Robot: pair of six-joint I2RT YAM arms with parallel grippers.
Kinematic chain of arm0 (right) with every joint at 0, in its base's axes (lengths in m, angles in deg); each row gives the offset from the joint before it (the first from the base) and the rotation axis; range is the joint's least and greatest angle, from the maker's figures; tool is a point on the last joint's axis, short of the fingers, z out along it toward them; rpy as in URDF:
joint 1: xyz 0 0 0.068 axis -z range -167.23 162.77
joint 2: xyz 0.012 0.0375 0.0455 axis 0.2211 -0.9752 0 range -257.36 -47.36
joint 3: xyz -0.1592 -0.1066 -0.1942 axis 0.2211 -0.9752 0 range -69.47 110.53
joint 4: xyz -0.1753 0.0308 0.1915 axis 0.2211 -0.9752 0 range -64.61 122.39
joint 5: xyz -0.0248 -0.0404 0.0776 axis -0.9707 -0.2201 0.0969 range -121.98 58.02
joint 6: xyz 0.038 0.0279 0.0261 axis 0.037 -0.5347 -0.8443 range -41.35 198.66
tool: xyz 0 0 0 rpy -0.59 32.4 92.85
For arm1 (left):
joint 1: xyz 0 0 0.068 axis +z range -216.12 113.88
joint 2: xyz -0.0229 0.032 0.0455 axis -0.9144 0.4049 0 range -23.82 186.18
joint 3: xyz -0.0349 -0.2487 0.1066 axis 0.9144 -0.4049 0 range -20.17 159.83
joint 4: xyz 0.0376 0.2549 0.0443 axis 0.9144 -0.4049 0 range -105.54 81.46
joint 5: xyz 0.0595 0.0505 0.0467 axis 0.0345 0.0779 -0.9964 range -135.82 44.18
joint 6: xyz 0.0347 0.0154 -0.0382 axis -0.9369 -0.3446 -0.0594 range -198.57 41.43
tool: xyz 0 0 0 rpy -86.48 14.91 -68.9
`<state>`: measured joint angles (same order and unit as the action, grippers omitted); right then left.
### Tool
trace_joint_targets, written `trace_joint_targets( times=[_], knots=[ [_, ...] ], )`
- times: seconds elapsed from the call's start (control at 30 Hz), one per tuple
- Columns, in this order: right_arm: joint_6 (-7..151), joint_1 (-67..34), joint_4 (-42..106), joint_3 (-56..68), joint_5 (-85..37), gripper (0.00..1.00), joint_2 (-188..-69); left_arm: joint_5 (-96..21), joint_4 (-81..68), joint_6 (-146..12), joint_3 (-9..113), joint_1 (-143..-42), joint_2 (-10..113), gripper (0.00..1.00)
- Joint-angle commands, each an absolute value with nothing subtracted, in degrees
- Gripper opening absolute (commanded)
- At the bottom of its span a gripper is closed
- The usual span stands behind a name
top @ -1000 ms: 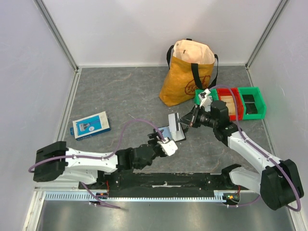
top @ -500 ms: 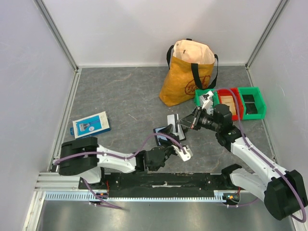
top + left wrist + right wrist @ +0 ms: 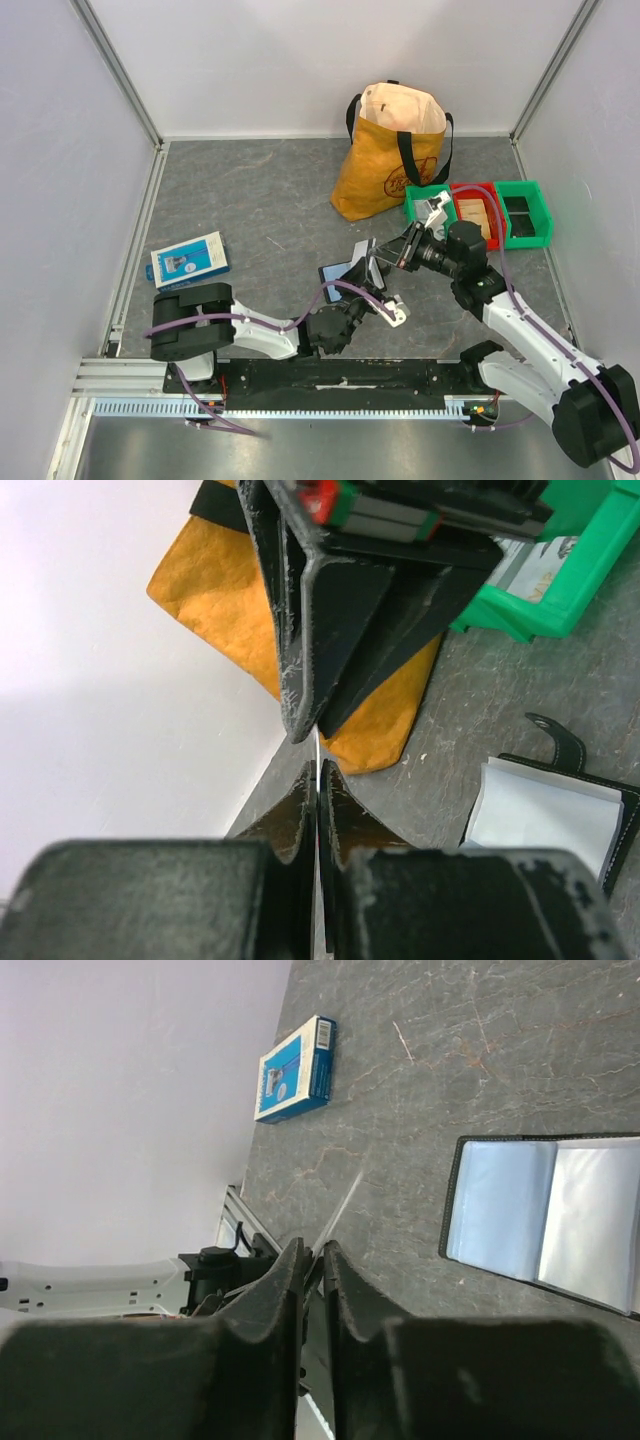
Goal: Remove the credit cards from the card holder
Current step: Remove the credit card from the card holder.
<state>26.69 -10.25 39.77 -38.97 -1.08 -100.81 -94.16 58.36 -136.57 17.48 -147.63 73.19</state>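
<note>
A thin pale credit card (image 3: 362,258) hangs edge-up above the table between both grippers. My left gripper (image 3: 372,284) is shut on its lower edge; in the left wrist view the card (image 3: 317,748) shows as a thin white line between the pressed jaws (image 3: 318,772). My right gripper (image 3: 384,257) holds the same card (image 3: 340,1215) from the other side, its jaws (image 3: 313,1252) a narrow slit apart around it. The black card holder (image 3: 338,272) lies open on the table below, with pale sleeves showing (image 3: 545,1215) (image 3: 545,810).
A yellow bag (image 3: 390,150) stands at the back. Green bins (image 3: 525,212) and a red bin (image 3: 475,212) sit to its right. A blue-and-white flat box (image 3: 190,258) lies at the left (image 3: 297,1068). White walls enclose the table.
My left arm swung right under the card, and its open jaws closed on the card. The right gripper held its place, and its jaws eased slightly.
</note>
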Motion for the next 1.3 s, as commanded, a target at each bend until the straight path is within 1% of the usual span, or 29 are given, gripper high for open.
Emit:
trace_joint_targets(
  times=[0.0,0.03,0.17,0.2,0.23,0.3,0.4,0.47,0.53,0.63,0.8,0.9,1.13,1.27],
  knots=[
    [25.05,-10.60,45.92,-39.76,-2.53,0.25,-97.82,-96.27,61.43,-133.25,18.94,-147.94,70.75,0.02],
    [24.78,-10.60,46.71,-40.02,-3.32,0.34,-97.20,-96.44,60.21,-131.94,18.85,-147.94,70.14,0.02],
    [24.69,-10.52,48.82,-40.82,-6.39,0.59,-94.39,-97.23,54.06,-123.42,18.06,-147.50,66.19,0.02],
    [24.78,-10.52,49.78,-41.17,-7.01,0.64,-93.86,-96.97,52.30,-120.35,17.80,-147.16,64.70,0.02],
    [24.69,-10.52,51.01,-41.60,-7.37,0.68,-93.42,-96.54,49.85,-117.19,17.45,-146.63,63.29,0.02],
    [24.43,-10.52,53.64,-42.83,-7.98,0.75,-92.36,-94.70,43.62,-105.53,16.22,-144.97,59.52,0.02],
    [23.55,-10.60,58.83,-45.47,-8.68,0.76,-91.05,-87.24,30.70,-86.64,14.29,-140.31,51.52,0.02],
    [23.37,-10.43,62.69,-47.49,-9.21,0.77,-89.99,-79.96,26.73,-75.03,12.09,-135.93,46.07,0.02],
    [23.37,-10.60,64.55,-49.07,-10.09,0.77,-89.29,-73.80,26.18,-67.36,9.81,-131.88,41.67,0.02],
    [22.32,-10.95,69.63,-51.88,-11.14,0.77,-89.11,-68.42,26.88,-58.57,7.87,-128.00,37.36,0.02],
    [21.00,-14.99,81.50,-56.37,-15.44,0.77,-91.74,-60.95,33.37,-41.34,3.74,-122.29,34.10,0.02],
    [21.35,-19.03,88.70,-58.39,-18.17,0.76,-94.90,-60.06,37.68,-32.81,2.25,-121.75,33.48,0.02],
    [22.76,-28.61,102.51,-60.42,-25.64,0.72,-104.65,-59.80,49.10,-19.09,-0.66,-121.66,36.02,0.02],
    [22.49,-30.29,110.86,-60.60,-26.79,0.69,-109.67,-58.39,54.56,-15.21,-1.01,-121.66,38.84,0.03]
  ],
)
